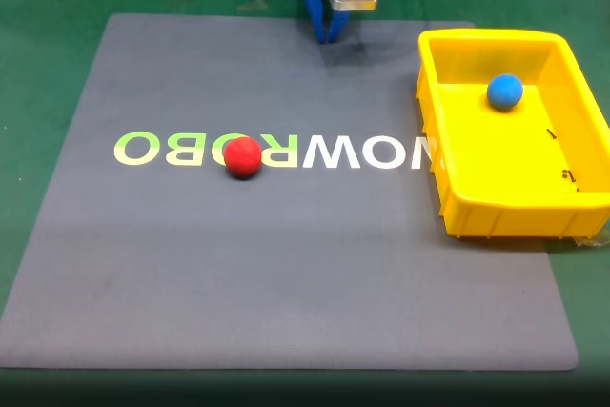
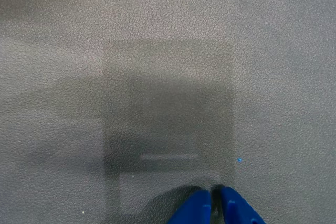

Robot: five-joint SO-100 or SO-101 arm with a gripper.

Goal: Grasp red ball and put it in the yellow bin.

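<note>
Gripper: over the mat's far edge, fingers together, holding nothing.
Ball: on the mat's lettering, well apart from the gripper.
Bin: right, seemingly overhanging the mat; holds a blue ball.

Ball left of bin

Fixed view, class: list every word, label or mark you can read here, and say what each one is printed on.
"NOWROBO", seen upside down, on the grey mat; the red ball covers part of one letter, and the yellow bin hides the far right end, so more may follow.
Small dark marks on the bin floor: too small to read.
Panel on the arm above the gripper: nothing legible.
</note>
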